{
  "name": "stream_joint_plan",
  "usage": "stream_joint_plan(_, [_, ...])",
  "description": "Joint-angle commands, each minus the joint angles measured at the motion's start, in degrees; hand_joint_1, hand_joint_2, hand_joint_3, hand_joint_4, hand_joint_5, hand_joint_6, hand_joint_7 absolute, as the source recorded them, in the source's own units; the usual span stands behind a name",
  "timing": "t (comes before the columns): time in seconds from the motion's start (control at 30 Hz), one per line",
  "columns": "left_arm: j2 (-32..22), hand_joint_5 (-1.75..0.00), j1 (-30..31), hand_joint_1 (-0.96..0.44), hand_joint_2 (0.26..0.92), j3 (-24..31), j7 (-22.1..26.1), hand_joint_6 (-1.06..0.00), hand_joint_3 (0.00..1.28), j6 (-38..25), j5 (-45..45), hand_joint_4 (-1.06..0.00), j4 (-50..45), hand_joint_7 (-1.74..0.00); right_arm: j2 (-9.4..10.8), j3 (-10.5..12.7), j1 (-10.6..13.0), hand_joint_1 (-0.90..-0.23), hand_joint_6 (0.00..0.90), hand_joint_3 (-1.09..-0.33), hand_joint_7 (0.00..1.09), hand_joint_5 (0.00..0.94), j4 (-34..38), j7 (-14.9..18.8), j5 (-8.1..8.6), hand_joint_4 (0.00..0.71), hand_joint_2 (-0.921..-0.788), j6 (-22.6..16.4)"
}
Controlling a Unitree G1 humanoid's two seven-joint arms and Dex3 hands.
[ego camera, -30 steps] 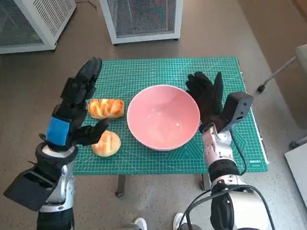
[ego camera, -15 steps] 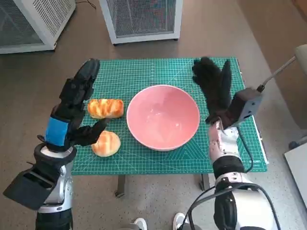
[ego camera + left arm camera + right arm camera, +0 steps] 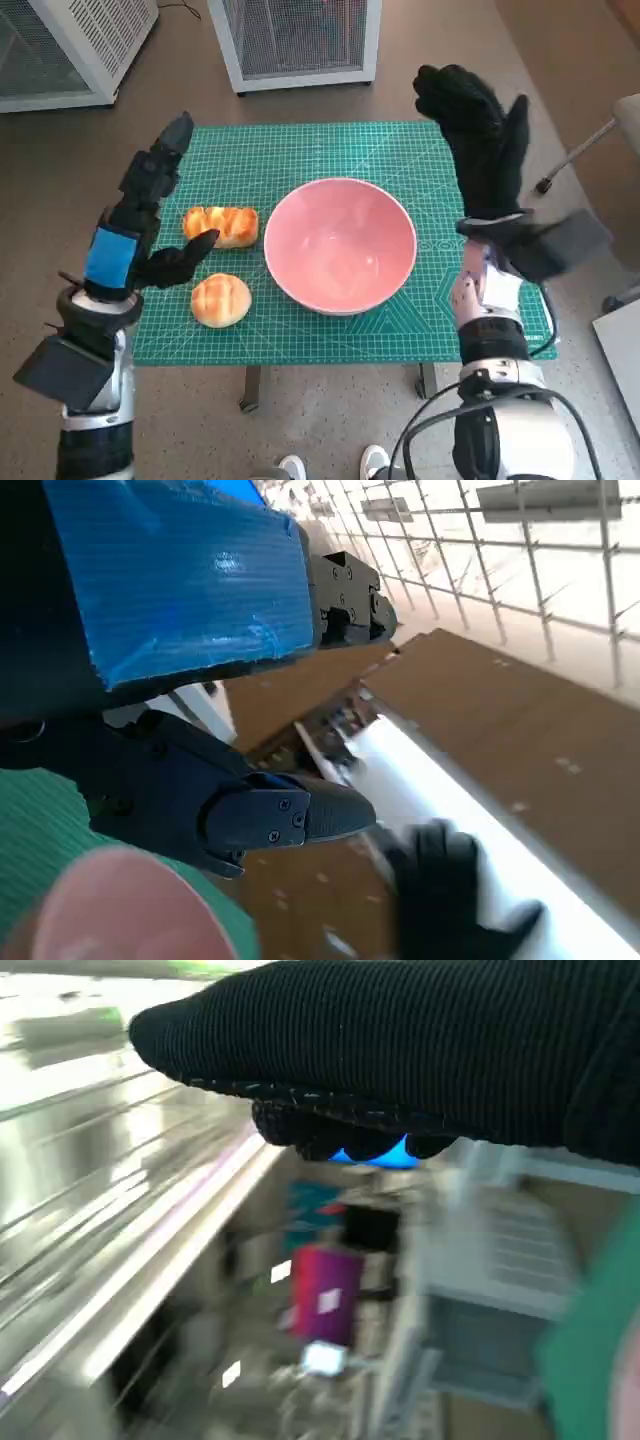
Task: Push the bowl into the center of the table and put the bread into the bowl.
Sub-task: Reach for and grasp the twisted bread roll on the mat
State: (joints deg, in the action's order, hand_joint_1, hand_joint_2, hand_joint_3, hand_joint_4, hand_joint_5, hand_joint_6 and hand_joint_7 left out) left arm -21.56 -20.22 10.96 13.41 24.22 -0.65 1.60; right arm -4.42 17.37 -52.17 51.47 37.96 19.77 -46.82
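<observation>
While both robot hands hang spread and empty, bowl (image 3: 340, 244) sits between them.

The bowl (image 3: 340, 243), centre of the head view, looks smooth, glossy pink plastic. The mat (image 3: 300, 150) under it is matt green, printed with a fine grid. Both breads (image 3: 221, 225) (image 3: 221, 299) have shiny browned crusts. The right hand (image 3: 478, 140), upper right, wears ribbed knit cloth; the left hand (image 3: 140, 215) carries smooth blue tape.

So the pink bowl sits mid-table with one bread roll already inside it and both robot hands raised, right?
Not quite. The pink bowl is empty in the head view: both bread rolls lie on the green mat beside it. Both robot hands, left and right, are raised.
</observation>
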Motion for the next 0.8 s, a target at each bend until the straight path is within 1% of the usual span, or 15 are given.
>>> stream_joint_plan(0.03, [-1.4,0.00,-1.9,-0.64,0.921,-0.1,-0.1,-0.15,0.36,-1.2,0.6,-0.15,1.0,-0.18,0.2,-1.8,5.0,-0.515,0.037,-0.579,0.61,0.012,-6.7,4.4,3.12,0.328,-0.921,1.3])
stream_joint_plan(0.1, [-1.8,0.00,-2.5,-0.64,0.921,-0.3,0.4,-0.15,0.35,-1.3,0.3,-0.14,1.5,-0.18,-0.1,-2.6,6.3,-0.509,0.039,-0.572,0.62,0.013,-9.5,5.2,3.51,0.330,-0.921,1.4])
stream_joint_plan(0.17, [-2.1,0.00,-2.9,-0.62,0.921,-0.6,0.6,-0.15,0.33,-1.4,0.4,-0.14,1.7,-0.17,-0.4,-3.4,7.7,-0.499,0.039,-0.569,0.63,0.013,-12.1,5.5,3.54,0.332,-0.921,1.5])
stream_joint_plan(0.4, [-3.9,0.00,-5.0,-0.60,0.921,-2.1,0.3,-0.15,0.31,-1.3,3.8,-0.13,3.7,-0.17,-1.5,-5.7,12.1,-0.506,0.033,-0.562,0.65,0.011,-20.9,4.6,2.85,0.331,-0.921,2.8])
stream_joint_plan(0.57, [-6.4,0.00,-6.5,-0.61,0.921,-3.6,-0.3,-0.14,0.29,-2.3,9.4,-0.12,4.8,-0.16,-2.2,-6.5,14.1,-0.528,0.023,-0.543,0.66,0.009,-24.5,4.0,3.15,0.329,-0.921,4.3])
stream_joint_plan(0.6, [-7.2,0.00,-6.8,-0.61,0.921,-4.0,0.2,-0.14,0.29,-3.6,10.5,-0.12,4.5,-0.16,-2.2,-6.6,14.4,-0.529,0.021,-0.540,0.66,0.008,-25.0,3.9,3.23,0.329,-0.921,4.5])
stream_joint_plan(0.63, [-7.8,0.00,-7.0,-0.60,0.921,-4.4,0.5,-0.14,0.25,-4.7,11.3,-0.12,4.3,-0.16,-2.3,-6.8,14.6,-0.532,0.019,-0.535,0.66,0.006,-25.4,3.8,3.29,0.325,-0.921,4.7])
stream_joint_plan(0.67, [-8.7,0.00,-7.2,-0.60,0.921,-5.0,1.7,-0.14,0.23,-7.1,12.3,-0.12,3.5,-0.16,-2.4,-6.9,14.9,-0.535,0.017,-0.531,0.66,0.005,-25.9,3.7,3.23,0.323,-0.921,4.9])
stream_joint_plan(0.7, [-9.9,0.00,-7.7,-0.60,0.920,-6.0,3.9,-0.13,0.20,-11.4,13.3,-0.12,2.2,-0.16,-2.5,-7.0,15.2,-0.536,0.016,-0.530,0.66,0.004,-26.4,3.5,3.10,0.321,-0.921,5.0])
stream_joint_plan(0.77, [-11.2,0.00,-8.2,-0.55,0.877,-7.1,6.5,-0.14,0.10,-16.6,14.2,-0.12,0.5,-0.16,-2.7,-7.2,15.5,-0.537,0.013,-0.525,0.66,0.001,-27.1,3.2,2.93,0.314,-0.921,5.1])
stream_joint_plan(0.8, [-11.9,0.00,-8.7,-0.54,0.871,-8.0,8.3,-0.14,0.09,-20.1,15.0,-0.11,-0.4,-0.16,-2.7,-7.3,15.7,-0.537,0.012,-0.525,0.66,0.001,-27.3,3.0,2.83,0.313,-0.921,5.2])
